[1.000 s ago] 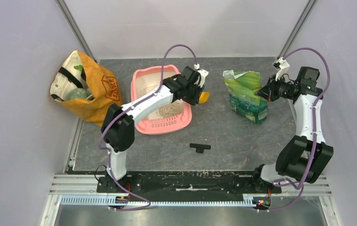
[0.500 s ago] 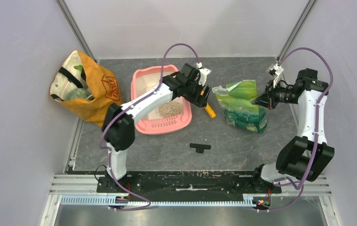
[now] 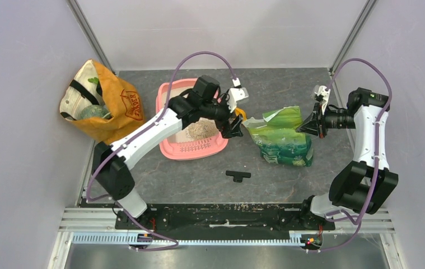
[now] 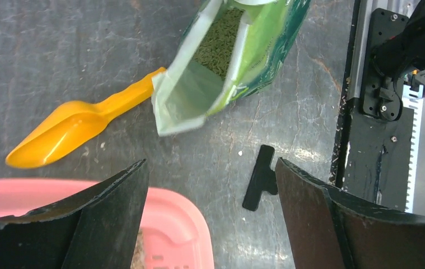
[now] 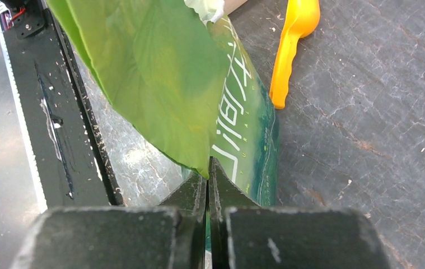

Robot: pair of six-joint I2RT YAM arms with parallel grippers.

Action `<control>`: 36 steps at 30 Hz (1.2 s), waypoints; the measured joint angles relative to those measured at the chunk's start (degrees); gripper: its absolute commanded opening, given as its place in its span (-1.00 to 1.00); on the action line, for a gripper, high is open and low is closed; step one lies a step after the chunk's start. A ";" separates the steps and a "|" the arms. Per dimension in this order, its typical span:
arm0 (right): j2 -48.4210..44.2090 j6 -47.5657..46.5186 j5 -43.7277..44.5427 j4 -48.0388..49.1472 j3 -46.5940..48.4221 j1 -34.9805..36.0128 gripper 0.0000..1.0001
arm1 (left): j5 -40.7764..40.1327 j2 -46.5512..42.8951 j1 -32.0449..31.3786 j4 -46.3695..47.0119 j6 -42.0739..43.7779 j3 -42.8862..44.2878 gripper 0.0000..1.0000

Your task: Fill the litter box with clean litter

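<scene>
Litter box (image 3: 194, 150) sits left of centre on the grey table (image 3: 288, 84), slotted lip toward the arm bases. A low pile of litter (image 3: 200, 129) lies on its pale floor. Left gripper (image 3: 234, 125) hangs at the box's right side, jaws spread wide with nothing between them; the left wrist view shows bare table and a pink corner of the box in the gap. Orange scoop (image 4: 70, 132) lies flat on the table just beside the box, its handle end meeting the open mouth of the green foil bag (image 3: 281, 141). The bag leans toward the box, with greenish granules visible inside its mouth. Right gripper (image 5: 209, 182) is clamped on the bag's edge on the side away from the box, fingers pressed together over the foil. A black T-shaped part (image 3: 238, 175) lies nearer the bases, apart from everything else. An orange-tan fabric bag (image 3: 117, 112) stands at far left.
</scene>
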 measured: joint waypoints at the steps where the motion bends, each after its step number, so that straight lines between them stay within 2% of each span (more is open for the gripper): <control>1: -0.02 -0.83 0.02 -0.20 0.00 0.22 -1.00 | 0.63 1.05 0.00 0.50 0.39 0.04 0.78; 8: -0.02 -3.72 0.20 -0.66 0.00 0.98 -1.00 | 4.79 10.21 -0.61 5.20 3.06 2.58 0.80; 14: 0.09 -4.52 0.22 -0.79 0.00 1.03 -1.00 | 8.28 14.12 -2.08 8.55 4.87 4.09 0.81; 15: 0.15 -4.70 0.22 -0.79 0.00 1.03 -1.00 | 8.63 14.69 -2.40 9.35 5.09 4.09 0.72; 16: 0.17 -4.74 0.22 -0.79 0.00 1.03 -1.00 | 8.87 15.32 -2.69 10.21 5.22 4.09 0.52; 20: 0.20 -4.92 0.63 -0.92 0.33 1.03 -0.94 | 8.09 17.62 -3.21 12.79 5.60 4.09 -0.69; 21: 0.20 -4.92 0.70 -0.94 0.48 1.03 -0.86 | 7.63 17.75 -3.23 12.92 5.77 4.09 -0.94; 22: 0.20 -4.92 0.70 -0.92 0.66 1.03 -0.77 | 7.39 17.75 -3.23 13.11 6.27 4.07 -0.96; 23: 0.22 -4.83 0.74 -0.94 0.90 1.03 -0.66 | 7.15 17.57 -3.23 13.42 6.67 4.07 -0.96; 26: 0.61 -3.61 0.70 -1.18 2.54 0.96 -0.10 | 5.57 16.09 -3.23 13.60 8.13 2.95 -0.96; 30: 1.84 0.61 0.37 -1.64 7.23 0.79 0.31 | 2.67 13.40 -3.61 10.82 12.83 1.79 -0.96; 34: 2.64 5.64 -0.98 -1.60 12.70 0.37 0.81 | -0.37 10.75 -4.09 9.16 18.47 0.04 -0.94; 36: 2.75 8.04 -1.88 -1.68 14.78 0.28 0.93 | -2.23 9.75 -4.72 8.94 21.31 -1.07 -0.92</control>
